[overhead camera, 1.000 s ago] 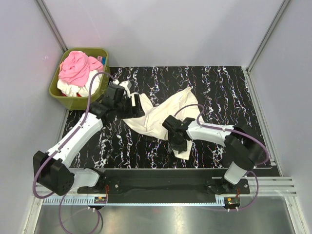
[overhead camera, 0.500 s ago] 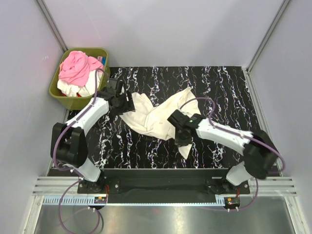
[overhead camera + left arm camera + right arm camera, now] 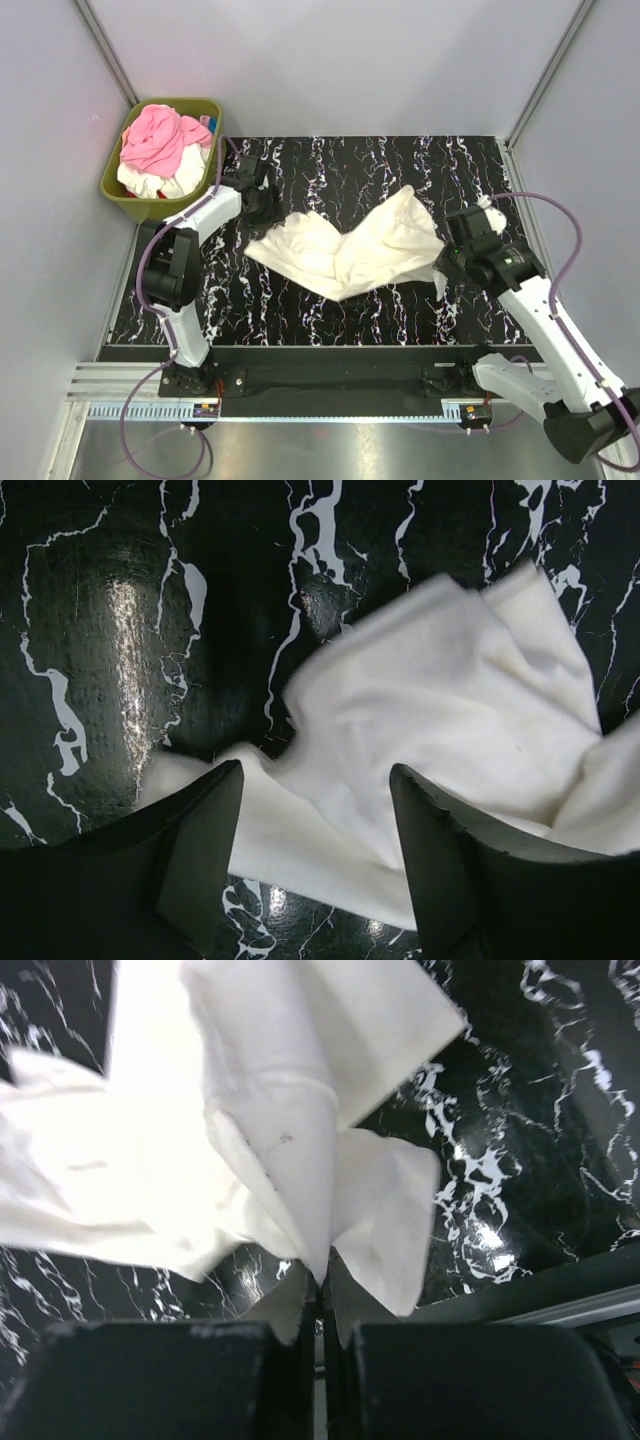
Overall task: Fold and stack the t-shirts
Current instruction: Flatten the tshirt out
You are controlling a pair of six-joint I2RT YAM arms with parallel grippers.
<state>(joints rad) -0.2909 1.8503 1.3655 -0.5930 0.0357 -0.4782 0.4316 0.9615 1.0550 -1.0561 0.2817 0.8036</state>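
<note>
A cream white t-shirt (image 3: 350,250) lies crumpled across the middle of the black marbled table (image 3: 400,170). My right gripper (image 3: 452,252) is shut on the shirt's right edge and holds that part lifted; the right wrist view shows the cloth (image 3: 290,1130) pinched between its closed fingers. My left gripper (image 3: 262,203) is open and empty left of the table's middle, just behind the shirt's left corner. In the left wrist view the shirt (image 3: 440,720) lies beyond and between the open fingers (image 3: 200,830).
A green bin (image 3: 115,185) at the back left holds a pink shirt (image 3: 155,135) on top of white clothes. Grey walls enclose the table on three sides. A metal rail (image 3: 330,380) runs along the near edge.
My right gripper has pulled the shirt's edge far to the right, stretching the cloth out. My left gripper has moved down near the shirt's left corner.
</note>
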